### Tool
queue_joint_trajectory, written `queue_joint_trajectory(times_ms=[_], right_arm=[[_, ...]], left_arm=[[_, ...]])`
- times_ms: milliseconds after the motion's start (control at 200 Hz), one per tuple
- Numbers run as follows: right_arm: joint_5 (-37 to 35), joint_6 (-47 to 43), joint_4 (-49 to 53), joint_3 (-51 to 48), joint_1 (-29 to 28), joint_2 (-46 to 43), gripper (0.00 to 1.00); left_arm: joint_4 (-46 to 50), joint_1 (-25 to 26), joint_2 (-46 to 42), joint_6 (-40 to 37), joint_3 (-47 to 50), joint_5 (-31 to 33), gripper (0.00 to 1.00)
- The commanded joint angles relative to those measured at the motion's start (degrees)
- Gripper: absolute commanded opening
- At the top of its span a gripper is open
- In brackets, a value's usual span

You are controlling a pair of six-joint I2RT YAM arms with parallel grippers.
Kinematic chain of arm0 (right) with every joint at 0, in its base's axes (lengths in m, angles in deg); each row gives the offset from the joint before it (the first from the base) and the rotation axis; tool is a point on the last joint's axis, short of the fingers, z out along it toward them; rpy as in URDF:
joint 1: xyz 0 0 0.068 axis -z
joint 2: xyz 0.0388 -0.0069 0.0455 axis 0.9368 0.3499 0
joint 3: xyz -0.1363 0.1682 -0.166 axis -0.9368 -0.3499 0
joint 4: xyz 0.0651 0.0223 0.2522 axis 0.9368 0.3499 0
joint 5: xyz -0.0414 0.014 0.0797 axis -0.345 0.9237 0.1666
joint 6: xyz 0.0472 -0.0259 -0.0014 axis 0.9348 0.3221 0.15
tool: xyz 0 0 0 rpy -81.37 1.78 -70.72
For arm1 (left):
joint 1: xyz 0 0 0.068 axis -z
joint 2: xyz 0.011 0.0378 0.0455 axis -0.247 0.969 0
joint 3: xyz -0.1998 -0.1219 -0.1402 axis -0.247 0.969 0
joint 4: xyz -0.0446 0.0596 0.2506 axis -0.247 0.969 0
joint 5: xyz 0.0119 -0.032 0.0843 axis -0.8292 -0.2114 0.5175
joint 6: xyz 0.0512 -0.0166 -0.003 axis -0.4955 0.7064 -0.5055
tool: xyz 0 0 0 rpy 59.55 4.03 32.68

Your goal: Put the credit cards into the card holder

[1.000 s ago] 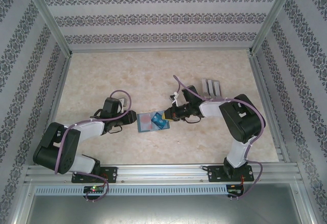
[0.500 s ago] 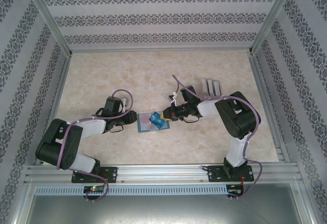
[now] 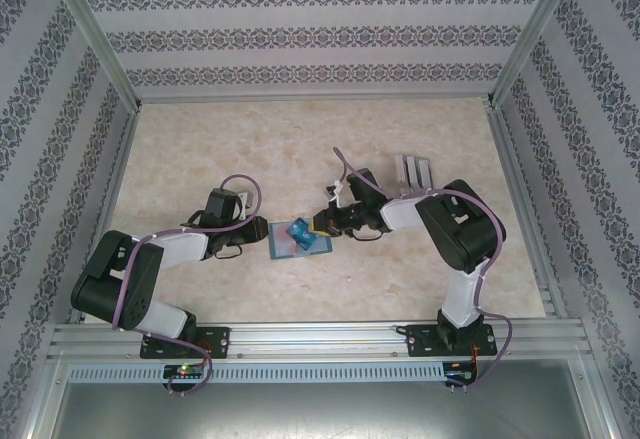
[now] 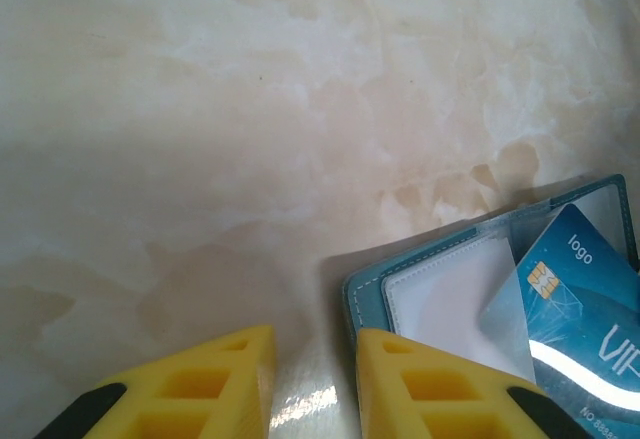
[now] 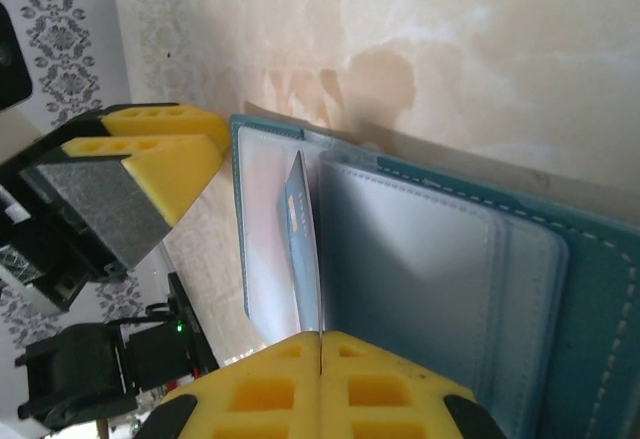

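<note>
Yellow right gripper [image 5: 320, 337] clamps a blue credit card [image 5: 300, 244] edgewise over the open card holder [image 5: 430, 259]; left gripper [image 4: 313, 344], slightly parted, sits empty beside its corner.

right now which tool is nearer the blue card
Right. The right tool is shut on the edge of the blue card, over the open card holder. The left tool sits at the holder's opposite edge, apart from the card.

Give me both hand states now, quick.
The left hand: open, holding nothing.
The right hand: closed on the blue card.
</note>
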Motion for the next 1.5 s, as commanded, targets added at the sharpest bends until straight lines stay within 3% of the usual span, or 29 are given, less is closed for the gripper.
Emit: queue_joint_trajectory(times_ms=[0, 50, 175, 470, 949, 1494], right_arm=[[-5.5, 2.33, -0.49, -0.28, -1.41, -0.15, 0.11], [-6.65, 2.7, -0.49, -0.55, -1.92, -0.72, 0.15], [-10.28, 1.66, 1.55, -0.99, -2.83, -2.82, 0.16], [-16.54, 2.42, 2.94, -2.56, -4.99, -5.98, 0.02], [-32.42, 11.14, -8.62, -8.57, -12.48, -6.82, 0.0], [-36.95, 16.24, -16.77, -10.98, -15.85, -5.57, 0.02]], left_arm=[[-0.4, 0.94, 0.84, -1.35, -1.23, -1.25, 0.29], [-0.36, 1.01, 0.78, -1.28, -1.14, -1.0, 0.29], [-0.2, 1.02, 0.74, -1.29, -1.28, -1.21, 0.29], [0.13, 0.94, 0.37, -1.28, -1.1, -0.93, 0.29], [-0.28, 1.17, 1.55, -0.85, -1.26, -1.36, 0.29], [0.1, 1.11, 2.21, -0.85, -1.76, -0.97, 0.28]])
